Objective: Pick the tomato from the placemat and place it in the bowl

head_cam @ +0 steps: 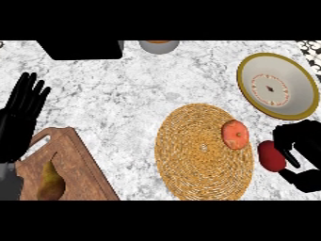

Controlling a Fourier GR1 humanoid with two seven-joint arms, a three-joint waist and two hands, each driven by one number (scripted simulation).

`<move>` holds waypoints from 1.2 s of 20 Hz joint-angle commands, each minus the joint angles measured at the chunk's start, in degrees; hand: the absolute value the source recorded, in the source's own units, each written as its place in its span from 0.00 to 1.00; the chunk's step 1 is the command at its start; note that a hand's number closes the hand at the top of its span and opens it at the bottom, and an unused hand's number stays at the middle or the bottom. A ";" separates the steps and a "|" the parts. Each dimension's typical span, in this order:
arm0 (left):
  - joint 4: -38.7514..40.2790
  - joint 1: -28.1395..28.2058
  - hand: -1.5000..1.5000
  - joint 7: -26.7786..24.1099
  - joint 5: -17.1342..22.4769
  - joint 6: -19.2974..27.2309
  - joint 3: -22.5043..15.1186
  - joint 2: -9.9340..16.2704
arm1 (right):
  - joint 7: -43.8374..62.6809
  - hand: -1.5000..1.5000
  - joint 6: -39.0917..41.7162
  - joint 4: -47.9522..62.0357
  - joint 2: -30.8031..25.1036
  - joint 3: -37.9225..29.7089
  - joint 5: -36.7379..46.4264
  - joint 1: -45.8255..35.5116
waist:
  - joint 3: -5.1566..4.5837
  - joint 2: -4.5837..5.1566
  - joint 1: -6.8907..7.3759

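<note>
On the pale marbled worktop a round woven placemat lies right of centre, and an orange-red tomato rests on its upper right part, close to the mat's rim. Just off the mat's right edge the right hand comes in from the right side, its fingers and thumb curled round a darker red, rounded object (what it is cannot be told from this view), which sits between the mat's edge and the palm. That red object is beside the tomato but apart from it, a little lower and to the right. Above the right hand, near the upper right corner, the bowl stands on the worktop, cream inside with an olive-yellow rim and a ring of reddish marks round its centre; nothing lies in it. The left hand shows at the left edge, fingers straight and slightly apart, pointing up, resting above a wooden cutting board that fills the lower left corner. A brownish item lies on that board. At the top edge sit a black block and, to its right, a small grey cup, only partly in view.
</note>
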 commanded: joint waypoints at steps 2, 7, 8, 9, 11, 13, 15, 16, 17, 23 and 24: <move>-1.67 2.42 0.50 -0.66 -0.96 0.42 -0.25 -0.97 | 2.38 1.00 -3.34 -5.34 -4.48 -11.83 -4.69 3.06 | -0.04 -0.04 0.17; 1.20 0.92 0.50 -2.57 -1.57 -0.65 -0.07 -1.91 | 1.45 1.00 -2.93 -2.69 -7.77 -23.69 -9.78 4.92 | -0.04 0.22 0.31; -1.28 0.82 0.50 0.18 -0.92 -0.60 -0.42 -1.44 | 2.84 1.00 -1.25 -1.32 -6.91 -24.70 -10.53 2.46 | -0.02 0.28 1.11; 1.05 -1.41 0.50 0.72 -0.22 -1.33 1.63 -0.02 | 2.92 1.00 -1.28 -4.52 -6.89 -26.46 -11.39 6.29 | -0.03 0.23 0.54; -2.17 1.27 0.50 0.80 -0.34 -1.81 0.04 -1.51 | 1.04 1.00 -0.65 2.86 -3.25 -26.79 -11.10 3.41 | 0.00 0.37 1.55; 0.99 -3.55 0.50 1.89 -0.39 -1.86 1.09 -0.79 | 6.99 1.00 2.88 0.55 -2.68 -27.63 -12.26 -1.43 | -0.03 0.43 1.62; -0.31 -2.54 0.50 2.54 -0.45 -2.07 0.69 -0.99 | 0.55 1.00 1.33 12.37 -0.41 -27.77 -9.90 -5.08 | 0.01 0.62 2.51; 1.62 -3.05 0.50 0.35 -1.63 -2.18 0.14 -1.79 | 2.37 1.00 0.30 15.10 2.32 -25.54 -8.66 -9.35 | 0.00 0.81 3.12; 2.08 -3.20 0.50 0.11 -2.70 -1.44 -0.73 -2.84 | 3.78 1.00 1.25 15.87 3.29 -25.51 -8.60 -12.08 | -0.01 0.75 2.94; 2.92 -3.91 0.50 0.01 -3.99 -1.54 -0.96 -3.39 | -5.46 1.00 0.37 36.03 9.74 -25.48 -5.40 -23.33 | 0.03 0.93 3.49; 1.23 -3.16 0.50 -0.03 -3.05 -2.66 -0.83 -3.09 | -6.54 1.00 2.66 41.40 8.45 -25.99 -5.23 -27.74 | 0.03 1.05 4.25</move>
